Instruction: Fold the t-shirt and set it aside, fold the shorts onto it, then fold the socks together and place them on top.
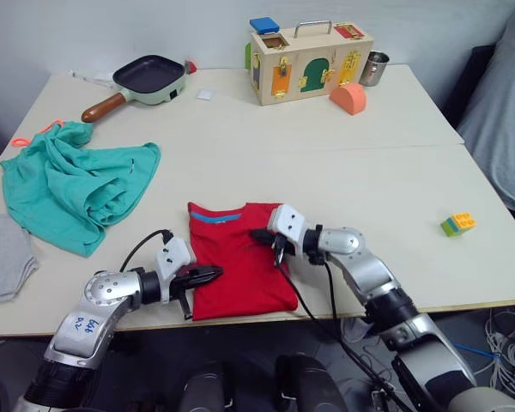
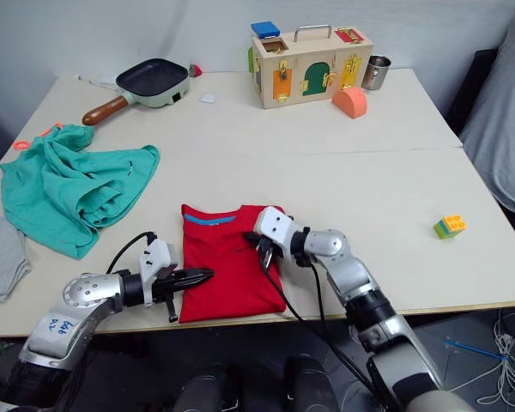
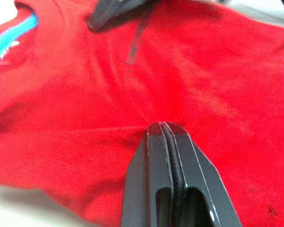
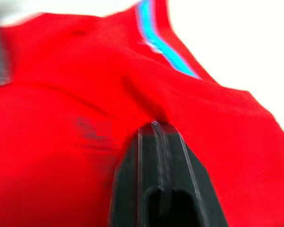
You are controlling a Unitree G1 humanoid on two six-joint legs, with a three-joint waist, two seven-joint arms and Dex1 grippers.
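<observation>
The red t-shirt (image 1: 240,262) lay folded into a compact rectangle at the lower centre of the frame, near the front edge of the desk (image 1: 326,163), its light blue neckband facing the far side. The left end effector (image 1: 208,275) rested on the shirt's left edge with its fingers pressed together, nothing between them. The right end effector (image 1: 275,251) touched the shirt's right edge, fingers likewise pressed together on top of the cloth. The teal-green shorts (image 1: 73,184) sat crumpled at the left of the frame, the grey socks (image 1: 4,256) just below them at the left border.
</observation>
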